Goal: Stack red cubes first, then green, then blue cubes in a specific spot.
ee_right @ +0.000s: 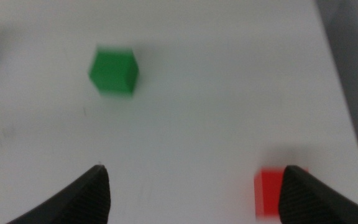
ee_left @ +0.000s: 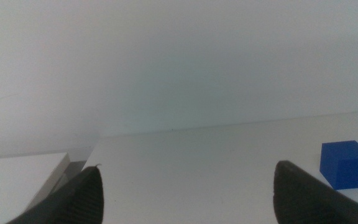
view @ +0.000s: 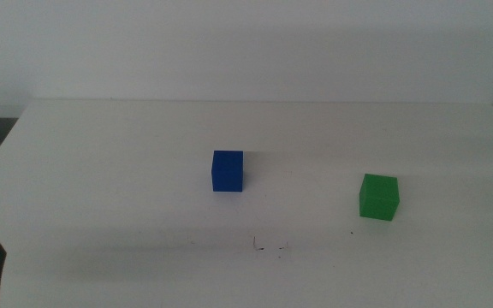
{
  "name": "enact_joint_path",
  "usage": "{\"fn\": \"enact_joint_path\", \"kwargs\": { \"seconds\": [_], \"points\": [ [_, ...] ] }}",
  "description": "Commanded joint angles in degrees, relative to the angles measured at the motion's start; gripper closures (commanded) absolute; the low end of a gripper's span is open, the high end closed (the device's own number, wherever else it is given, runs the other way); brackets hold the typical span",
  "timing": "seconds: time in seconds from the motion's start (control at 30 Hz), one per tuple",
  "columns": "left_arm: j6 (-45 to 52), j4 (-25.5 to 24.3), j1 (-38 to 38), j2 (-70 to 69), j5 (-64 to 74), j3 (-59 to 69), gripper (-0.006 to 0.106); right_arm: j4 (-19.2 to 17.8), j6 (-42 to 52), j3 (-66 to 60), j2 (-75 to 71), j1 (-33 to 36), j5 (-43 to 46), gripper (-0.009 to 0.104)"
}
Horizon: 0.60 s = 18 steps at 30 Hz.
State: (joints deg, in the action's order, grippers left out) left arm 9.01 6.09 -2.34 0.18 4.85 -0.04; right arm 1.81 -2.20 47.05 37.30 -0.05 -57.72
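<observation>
While the right gripper (ee_right: 191, 186) hovers over the white desk (view: 127, 171) with jaws spread and empty, the small matte red cube (ee_right: 272, 191) sits just beside one jaw, outside the middle view. At 6 o'clock there lie the dark specks of the stacking spot (view: 270, 247); the bright green cube (view: 378, 196) rests at 3 o'clock, the deep blue cube (view: 228, 170) beyond the specks. Waiting at 7 o'clock, the left gripper (ee_left: 188, 190) is also spread. Descending off-centre, a jaw may knock the red cube aside.
</observation>
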Motion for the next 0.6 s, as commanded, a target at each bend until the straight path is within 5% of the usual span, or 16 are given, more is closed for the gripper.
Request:
{"fn": "enact_joint_path", "kwargs": {
  "seconds": [0.0, 0.57],
  "points": [
    [0.15, -0.07, 0.03, -0.18, -0.71, 0.04, 0.007, -0.06, 0.48, 1.53, 2.31, -0.53, -5.81, 0.002],
    [0.15, -0.07, 0.03, -0.18, -0.71, 0.04, 0.007, 0.31, -2.91, 1.53, 3.00, -0.53, -3.77, 0.002]
  ]
}}
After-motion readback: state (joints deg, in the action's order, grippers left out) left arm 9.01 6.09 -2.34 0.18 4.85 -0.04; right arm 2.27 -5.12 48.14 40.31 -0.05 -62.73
